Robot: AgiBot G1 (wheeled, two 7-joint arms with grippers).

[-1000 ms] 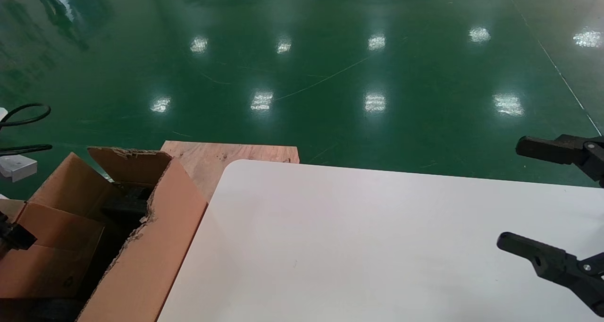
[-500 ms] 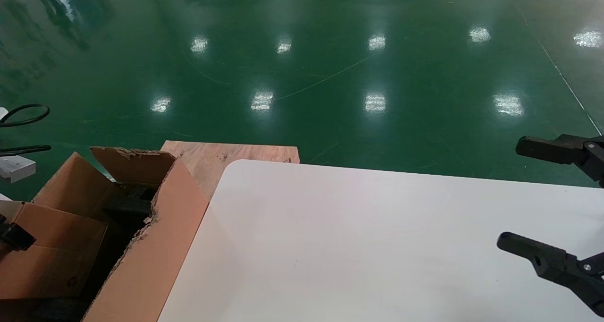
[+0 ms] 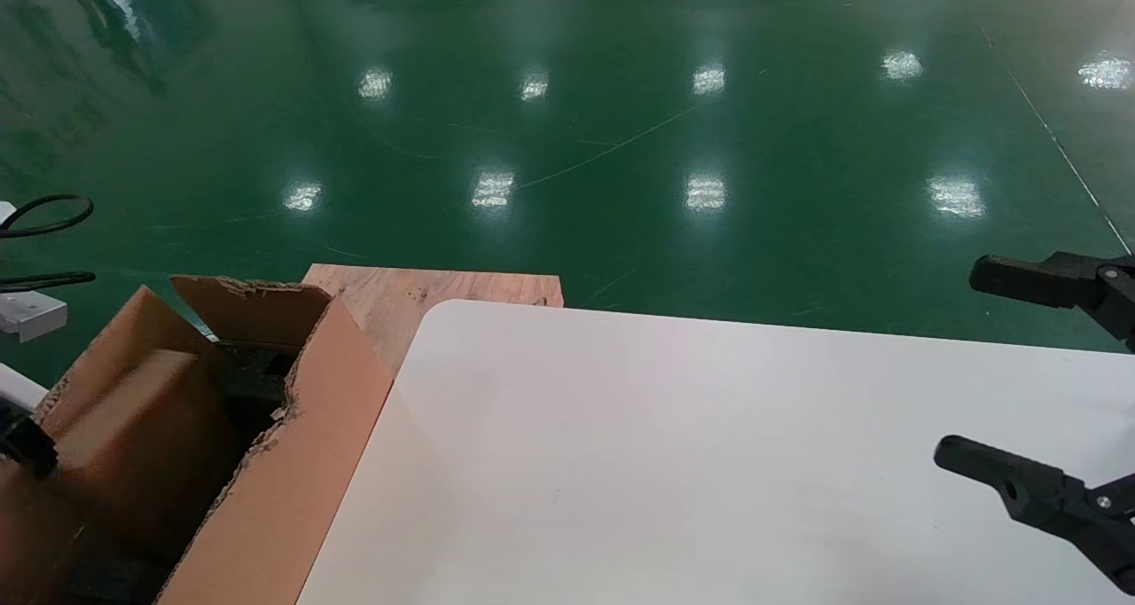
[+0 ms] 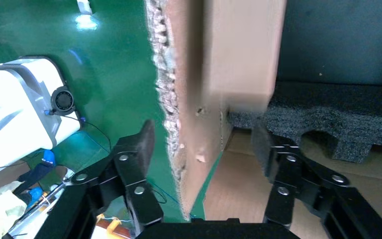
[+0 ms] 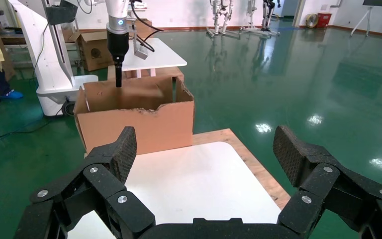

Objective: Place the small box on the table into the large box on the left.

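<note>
Two tools are showing in the head view. The right tool (image 3: 1011, 374) is hanging over the right edge of the white worktop (image 3: 674, 445) with its black fingers spread wide and nothing between them. The left tool (image 3: 22, 445) is barely peeking in at the picture's left edge, beside the large box (image 3: 293, 463), which is standing just off the worktop's left side with a pale plywood board (image 3: 399, 290) behind it. The small box (image 3: 124, 419) is sitting blurred inside the large box's opening, tilted against its far-left wall.

In the left wrist view, the left tool (image 4: 204, 149) is straddling a ragged wall of the large box (image 4: 179, 124), one finger outside over the green floor (image 4: 119, 55), the other inside; its fingers are spread apart and gripping nothing. The small box (image 4: 238, 50) is lying smeared ahead of them, above black foam (image 4: 328, 119).

In the right wrist view, the right tool (image 5: 204, 154) is gaping open above the worktop (image 5: 189, 184). Beyond it, the large box (image 5: 139, 124) is standing on the floor, with the left arm (image 5: 118, 45) reaching down into it next to the small box (image 5: 142, 89).
</note>
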